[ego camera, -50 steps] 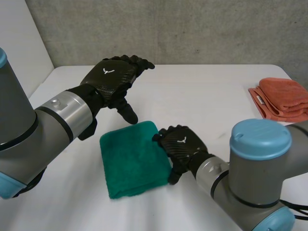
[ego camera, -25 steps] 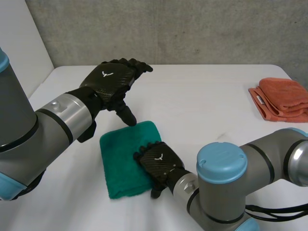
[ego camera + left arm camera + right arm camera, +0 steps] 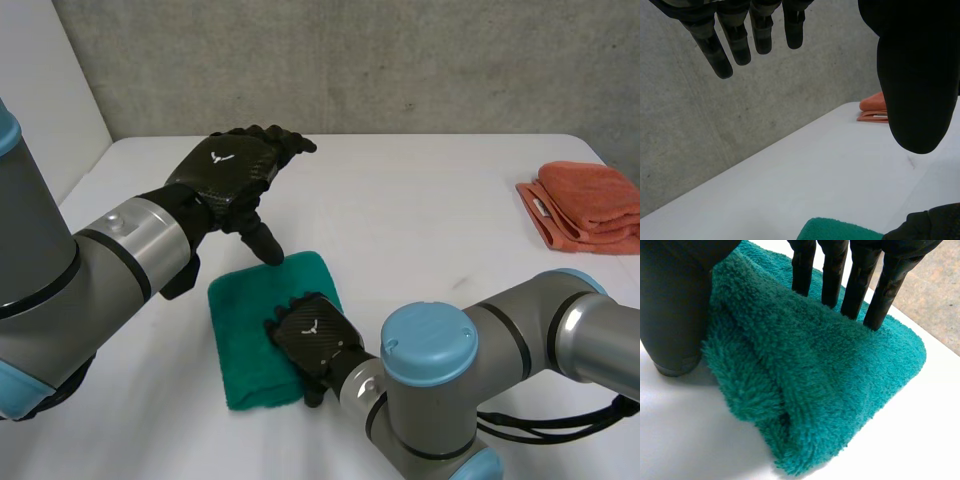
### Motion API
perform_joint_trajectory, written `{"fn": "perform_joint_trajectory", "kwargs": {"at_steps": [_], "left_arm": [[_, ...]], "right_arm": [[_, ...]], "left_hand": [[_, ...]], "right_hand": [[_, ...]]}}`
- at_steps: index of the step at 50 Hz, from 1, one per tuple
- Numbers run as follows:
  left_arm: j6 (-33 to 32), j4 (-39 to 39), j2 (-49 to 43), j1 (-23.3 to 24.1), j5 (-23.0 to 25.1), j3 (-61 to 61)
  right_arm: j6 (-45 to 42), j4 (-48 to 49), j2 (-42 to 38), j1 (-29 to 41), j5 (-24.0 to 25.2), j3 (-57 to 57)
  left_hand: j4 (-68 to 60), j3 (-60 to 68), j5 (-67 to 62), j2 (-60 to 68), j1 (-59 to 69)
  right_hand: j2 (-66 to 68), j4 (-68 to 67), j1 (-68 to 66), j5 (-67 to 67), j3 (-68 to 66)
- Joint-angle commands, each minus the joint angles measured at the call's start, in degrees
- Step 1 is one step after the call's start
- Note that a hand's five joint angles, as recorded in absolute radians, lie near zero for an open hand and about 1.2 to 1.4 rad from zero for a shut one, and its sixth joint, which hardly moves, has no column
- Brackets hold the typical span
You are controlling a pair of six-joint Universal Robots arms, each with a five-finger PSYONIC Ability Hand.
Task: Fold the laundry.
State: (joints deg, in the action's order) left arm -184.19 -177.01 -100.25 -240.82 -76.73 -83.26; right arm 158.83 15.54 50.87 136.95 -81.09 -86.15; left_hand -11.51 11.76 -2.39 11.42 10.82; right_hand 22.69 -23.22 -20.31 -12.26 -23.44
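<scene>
A folded green towel lies on the white table in front of me. My right hand rests on its right half. In the right wrist view the straight fingers press down on top of the towel, and the thumb stands on the table against its thick folded edge. My left hand hovers open above the table just beyond the towel's far left corner, fingers spread and straight, holding nothing. A corner of the towel lies below its thumb.
A folded orange towel lies at the table's far right edge, also seen as the orange towel in the left wrist view. A grey concrete wall runs behind the table. Bare tabletop lies between the two towels.
My right hand has slid leftward from the towel's right edge onto the towel, its arm swinging in behind it. The left hand has hardly moved.
</scene>
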Motion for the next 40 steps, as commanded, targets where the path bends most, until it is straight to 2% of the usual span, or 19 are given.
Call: {"fn": "perform_joint_trajectory", "kwargs": {"at_steps": [1, 16, 20, 23, 32, 40], "left_arm": [[0.06, 0.0, 0.06, 0.0, 0.09, 0.02], [0.15, 0.0, 0.06, 0.0, 0.09, -0.24], [0.33, -0.09, -0.03, -0.09, 0.09, -0.41], [0.33, -0.09, -0.03, -0.09, 0.09, -0.41], [0.33, -0.18, -0.03, -0.26, 0.09, -0.41], [0.33, -0.18, 0.06, -1.4, 0.09, -0.41]], "right_arm": [[-2.47, 0.11, -0.69, -0.02, -1.0, 1.59], [-6.34, -0.24, -4.46, -0.02, -1.52, 7.83], [-7.66, -0.24, -5.61, -0.02, -1.52, 9.06], [-8.1, -0.24, -5.78, -0.02, -1.52, 9.59], [-9.41, -0.42, -5.96, -0.11, -1.35, 10.91], [-18.01, -0.51, -5.61, -1.42, -0.39, 11.53]], "left_hand": [[1.51, -1.76, 2.39, -1.42, -0.82], [1.51, -1.76, 2.39, -1.42, -0.82], [1.51, -1.76, 2.39, -1.42, -0.82], [1.51, -1.76, 2.39, -1.42, -0.82], [1.51, -1.76, 2.39, -1.42, -0.82], [1.51, -1.76, 2.39, -1.42, -0.82]], "right_hand": [[6.74, -6.21, -9.12, -7.17, -5.99], [13.12, -12.59, -15.5, -13.55, -12.37], [24.37, -23.84, -26.75, -24.8, -23.62], [38.51, -37.98, -40.89, -38.94, -37.76], [43.57, -43.04, -45.95, -44.0, -42.82], [57.31, -56.78, -59.68, -57.73, -56.56]]}}
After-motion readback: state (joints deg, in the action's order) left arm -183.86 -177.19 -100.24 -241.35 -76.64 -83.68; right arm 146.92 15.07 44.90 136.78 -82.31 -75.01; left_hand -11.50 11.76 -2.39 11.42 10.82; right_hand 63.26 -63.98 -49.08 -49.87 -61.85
